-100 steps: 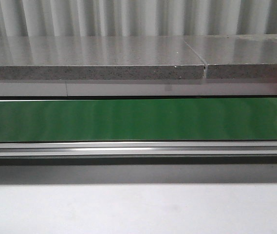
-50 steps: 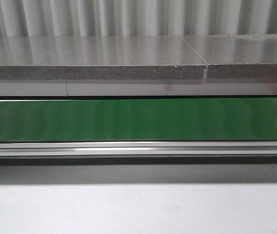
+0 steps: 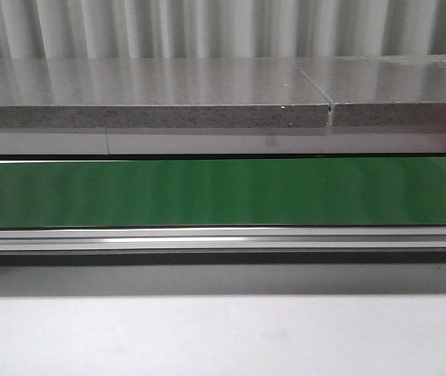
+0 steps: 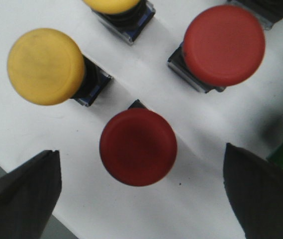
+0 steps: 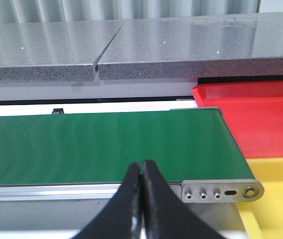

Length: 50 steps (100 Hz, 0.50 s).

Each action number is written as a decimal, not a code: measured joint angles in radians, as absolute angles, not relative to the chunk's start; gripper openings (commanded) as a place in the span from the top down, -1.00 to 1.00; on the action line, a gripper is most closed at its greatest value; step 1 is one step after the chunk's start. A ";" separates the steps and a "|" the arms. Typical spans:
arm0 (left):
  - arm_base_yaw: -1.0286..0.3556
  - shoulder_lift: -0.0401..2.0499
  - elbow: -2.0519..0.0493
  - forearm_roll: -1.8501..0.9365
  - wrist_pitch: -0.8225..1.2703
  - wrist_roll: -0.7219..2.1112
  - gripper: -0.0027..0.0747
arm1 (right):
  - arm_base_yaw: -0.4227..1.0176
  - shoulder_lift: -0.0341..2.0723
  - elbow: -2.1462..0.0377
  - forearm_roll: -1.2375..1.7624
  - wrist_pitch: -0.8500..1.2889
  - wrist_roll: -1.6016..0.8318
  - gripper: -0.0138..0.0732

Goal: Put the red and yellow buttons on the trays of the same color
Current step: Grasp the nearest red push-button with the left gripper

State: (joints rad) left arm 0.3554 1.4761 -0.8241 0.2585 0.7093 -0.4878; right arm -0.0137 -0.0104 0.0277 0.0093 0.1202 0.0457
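No change is seen across the front views. The left claw [image 4: 141, 199] is spread, released, over a red button [image 4: 138, 147] on the white surface [image 4: 206, 199], probably untouched; the right claw [image 5: 141, 199] is clenched empty.

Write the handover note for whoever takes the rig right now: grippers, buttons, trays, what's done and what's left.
Left gripper: open, hanging over the buttons, fingers either side of the nearer red button, not touching it.
Right gripper: shut, empty, in front of the green belt.
Buttons, seen in the left wrist view, on a white surface: a second red button, one yellow button, another yellow button partly out of view, one more with only its dark base in view.
Trays: red tray and yellow tray sit past the belt's end; no button visible in the parts shown.
Done: nothing sorted, as far as visible.
Left: all five visible buttons; the nearer red one looks like the likely first pick.
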 measured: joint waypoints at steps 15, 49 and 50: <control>0.371 1.495 -0.824 0.258 0.693 -0.487 -0.72 | -0.014 -0.010 0.028 0.009 0.120 0.046 0.84; 0.375 1.497 -0.824 0.258 0.675 -0.487 -0.30 | -0.014 -0.010 0.028 0.009 0.120 0.046 0.84; 0.375 1.497 -0.824 0.258 0.675 -0.487 -0.25 | -0.014 -0.010 0.028 0.009 0.120 0.046 0.84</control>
State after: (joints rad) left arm 0.3751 1.4967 -0.8241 0.2585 0.6749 -0.4874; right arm -0.0137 -0.0104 0.0277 0.0093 0.1202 0.0457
